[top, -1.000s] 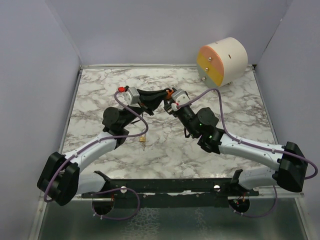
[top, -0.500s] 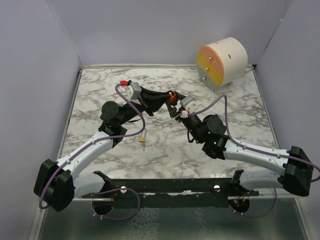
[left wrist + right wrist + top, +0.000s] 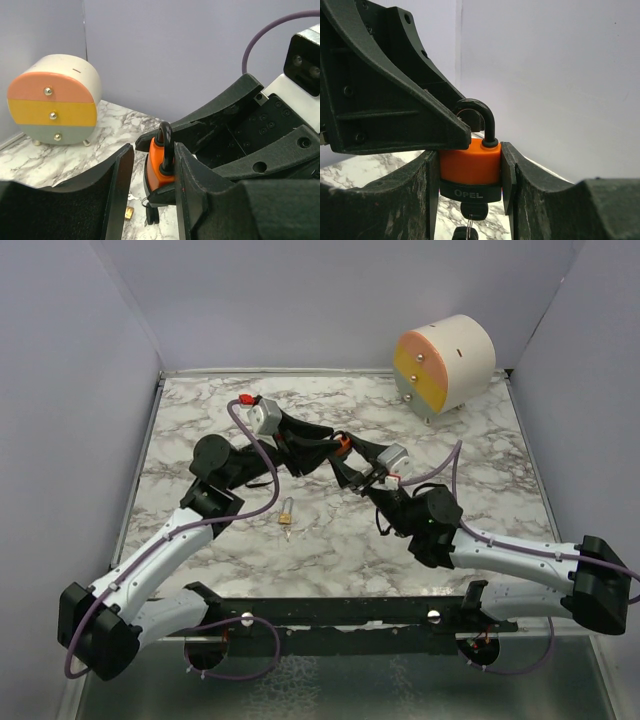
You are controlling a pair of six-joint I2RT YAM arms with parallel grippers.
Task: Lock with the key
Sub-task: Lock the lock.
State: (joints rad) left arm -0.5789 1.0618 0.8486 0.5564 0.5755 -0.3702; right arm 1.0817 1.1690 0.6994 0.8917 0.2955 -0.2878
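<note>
The right gripper is clamping the orange padlock by its two flat sides, jaws closed only as far as the lock's body allows, and is holding it upright in the air above the marble table, near the table's middle in the overhead view. The black shackle is arching up out of the body, and a black-headed key is sitting in the keyhole underneath, with more of the key bunch hanging below it. The left gripper is reaching in from the opposite side with its fingers standing partly apart and gripping nothing; one fingertip is lying right against the shackle, though whether it is actually touching cannot be told. A small brass-coloured object is lying on the marble below the two arms. A drum-shaped three-drawer unit in pink, yellow and grey is standing at the far right corner, well apart from the padlock.
</note>
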